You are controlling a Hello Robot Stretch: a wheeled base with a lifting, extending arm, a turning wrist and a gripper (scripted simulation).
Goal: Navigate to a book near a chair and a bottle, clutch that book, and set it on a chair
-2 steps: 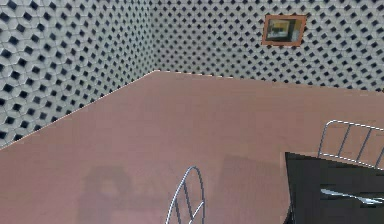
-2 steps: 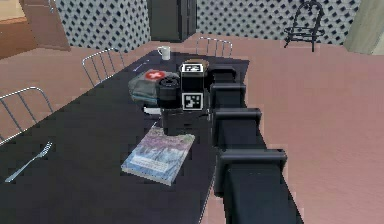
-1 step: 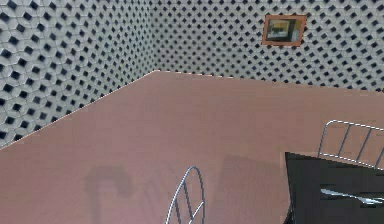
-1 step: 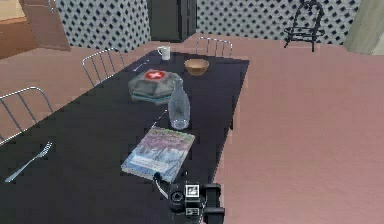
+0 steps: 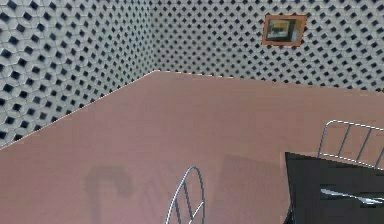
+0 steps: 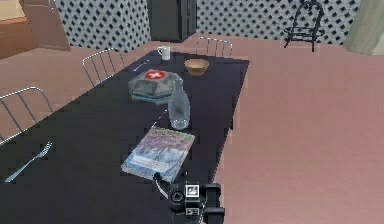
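A book (image 6: 160, 152) with a pale, pinkish cover lies flat on the long black table (image 6: 90, 125), near its near end. Just beyond the book stands a clear glass bottle (image 6: 179, 105). Wire-frame metal chairs stand along the table's left side (image 6: 100, 64) (image 6: 24, 104), and another at its far end (image 6: 212, 44). My gripper (image 6: 164, 185) shows at the bottom edge, right by the book's near corner, with the two white marker squares (image 6: 200, 195) beside it. I cannot tell whether it holds anything, as the book and tabletop lie right at its far end.
On the table are a brown bowl (image 6: 197, 67), a white mug (image 6: 164, 53), a grey-green lump with a red mark (image 6: 152, 85) and a fork (image 6: 30, 163). A dark chair (image 6: 305, 25) stands far off. The forward view has pink floor, a framed picture (image 5: 283, 30), two metal chairs (image 5: 186, 200) (image 5: 352, 140) and the table's corner (image 5: 325, 170).
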